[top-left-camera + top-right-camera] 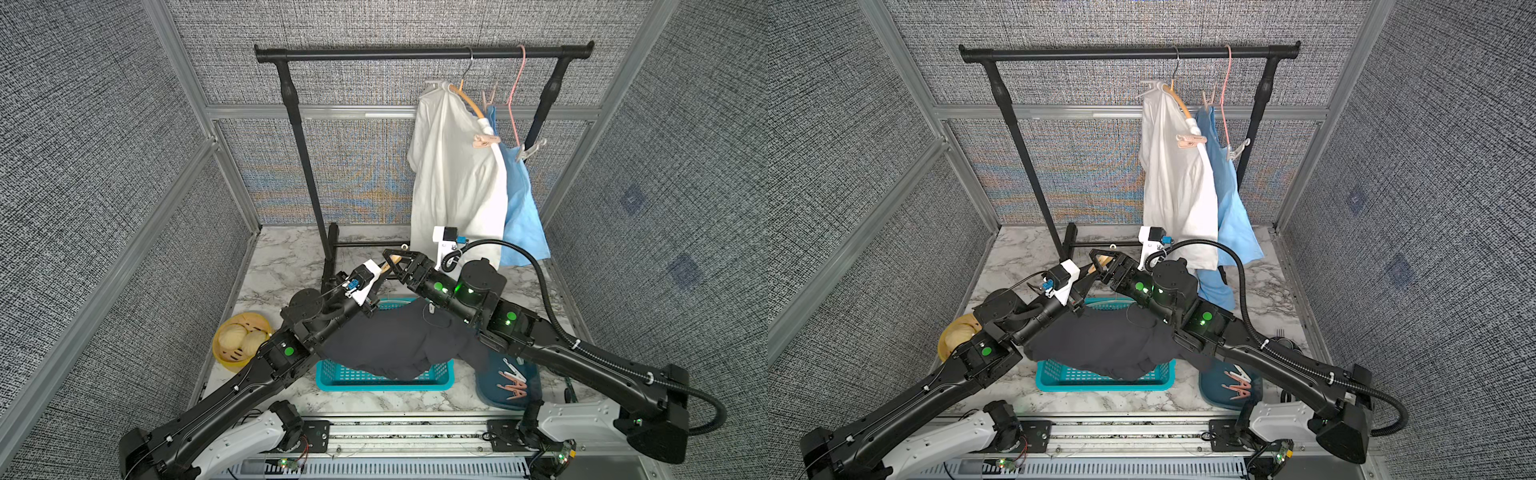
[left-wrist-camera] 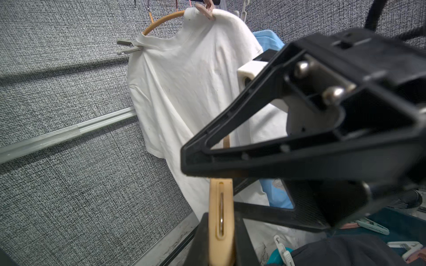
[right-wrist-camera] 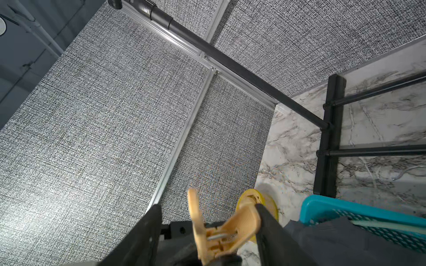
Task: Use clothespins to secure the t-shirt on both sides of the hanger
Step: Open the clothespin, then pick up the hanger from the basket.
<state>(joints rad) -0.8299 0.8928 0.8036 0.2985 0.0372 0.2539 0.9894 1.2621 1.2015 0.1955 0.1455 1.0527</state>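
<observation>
Left gripper (image 2: 221,249) pinches slim beige plastic clothespin (image 2: 220,202)

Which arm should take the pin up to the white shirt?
Right, probably: the pin's handles sit between the right fingers, and the white shirt hangs on that side. The left fingers just pinch it.

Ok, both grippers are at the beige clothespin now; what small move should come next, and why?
Probably close the right gripper onto the handle legs of the beige clothespin. The left gripper is shut on the pin's other end; in the right wrist view one right finger touches a leg, the other stands clear. The left should not let go before that.
</observation>
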